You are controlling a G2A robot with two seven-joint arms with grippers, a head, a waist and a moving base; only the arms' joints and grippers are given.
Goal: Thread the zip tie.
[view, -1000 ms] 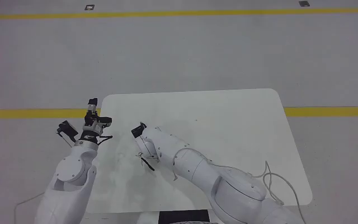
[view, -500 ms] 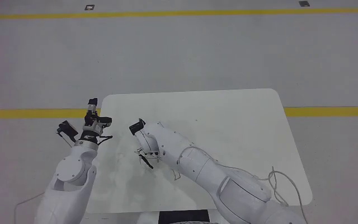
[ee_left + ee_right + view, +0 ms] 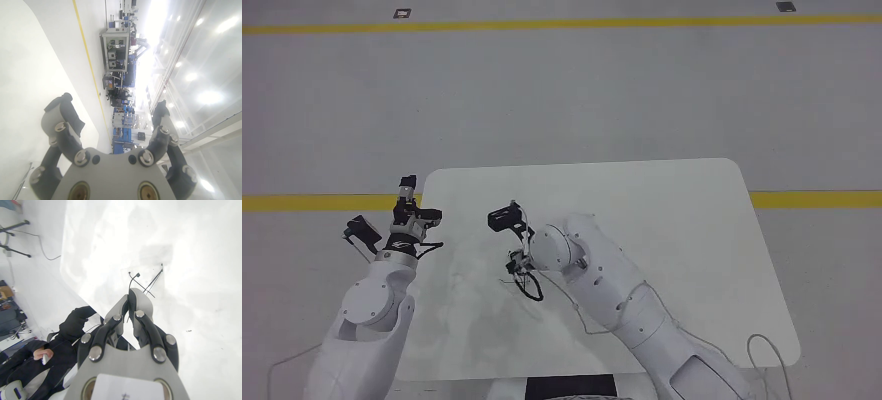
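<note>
My right gripper [image 3: 129,293] is shut on a black zip tie [image 3: 133,279]. The strap rises out between the fingertips and curves over to its square head, while a short tail hangs behind the fingers. In the top view the right gripper [image 3: 519,267] hangs over the left half of the white table [image 3: 672,200], with its own cable [image 3: 531,292] curling below it. My left gripper [image 3: 113,106] stands open with nothing between its fingers, facing out into the room. From above, the left gripper [image 3: 410,205] sits just off the table's left edge.
Two more black zip ties [image 3: 153,281] lie crossed on the table just beyond the held one. The table's rounded left edge [image 3: 432,185] is close to the left gripper. A cable [image 3: 742,320] trails over the table's near right part.
The right arm has swung its elbow to the right and turned its wrist, carrying the gripper and zip tie slightly right and up off the table. The left arm has not moved.
</note>
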